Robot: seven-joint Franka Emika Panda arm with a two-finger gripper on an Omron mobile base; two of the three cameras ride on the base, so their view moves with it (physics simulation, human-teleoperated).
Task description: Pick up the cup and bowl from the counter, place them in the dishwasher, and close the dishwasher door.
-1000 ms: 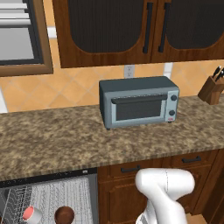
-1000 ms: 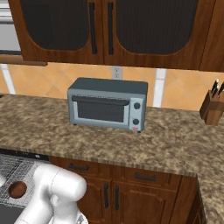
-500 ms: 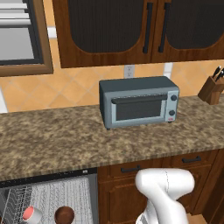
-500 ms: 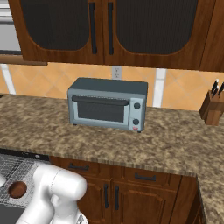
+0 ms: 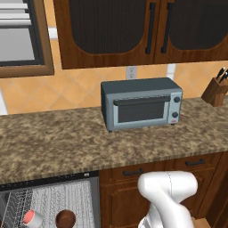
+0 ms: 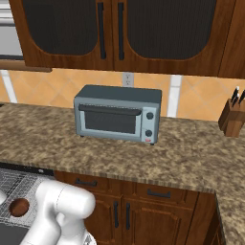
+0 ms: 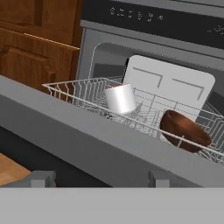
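door edge dead ahead, dishes already racked

the small white cylindrical cup (image 7: 120,99) and the glossy dark brown bowl (image 7: 184,131) both sit in the white wire rack (image 7: 83,94) of the grey dishwasher (image 7: 148,41). the flat grey dishwasher door (image 7: 83,142) lies open, its long edge running crosswise just above the two dark finger tips (image 7: 97,179). claw looks wide and empty. closing looks like the step left.

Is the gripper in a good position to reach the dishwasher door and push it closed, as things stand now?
Probably yes. In the hand view the gripper sits low, right at the grey dishwasher door, with nothing between them. The cup and bowl lie behind, inside the rack.
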